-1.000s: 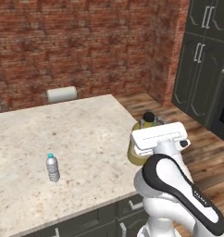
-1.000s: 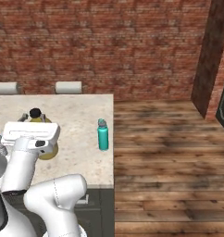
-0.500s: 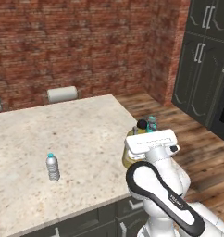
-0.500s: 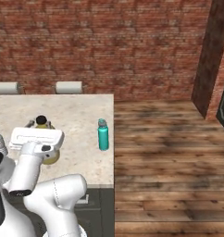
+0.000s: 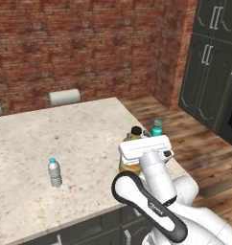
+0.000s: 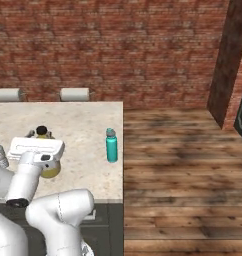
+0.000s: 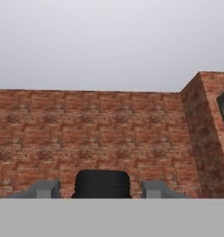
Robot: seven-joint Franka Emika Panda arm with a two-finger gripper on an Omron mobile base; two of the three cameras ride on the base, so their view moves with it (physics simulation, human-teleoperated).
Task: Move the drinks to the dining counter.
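Juice bottle (image 5: pixel 131 162), yellow-orange with a black cap (image 7: pixel 102 183), was in the gripper at the beige speckled worktop (image 5: pixel 75 139) of the island, near its right-hand edge, mostly hidden behind the robot's hand in both base views. Gripper (image 7: pixel 102 189) sat at the bottle's neck: the hand view showed the cap between the two grey fingertips (image 7: pixel 42 189), one on each side, with narrow gaps visible at cap height. The bottle had moved along with the hand, so it was gripped. Whether the bottle's base rested on the stone could not be told. Teal bottle (image 6: pixel 111 145) with grey cap stood upright near the same edge, just beyond the juice bottle and apart from it. Small clear water bottle (image 5: pixel 54 172) with blue cap stood upright toward the near-left part of the top, well apart from the other two. Judged from this: two drinks were on the dining counter and the juice bottle was still held at it, so the task looked nearly complete. What seemed left was to make sure the juice bottle was down on the stone, free it and lift the hand clear without tipping it.
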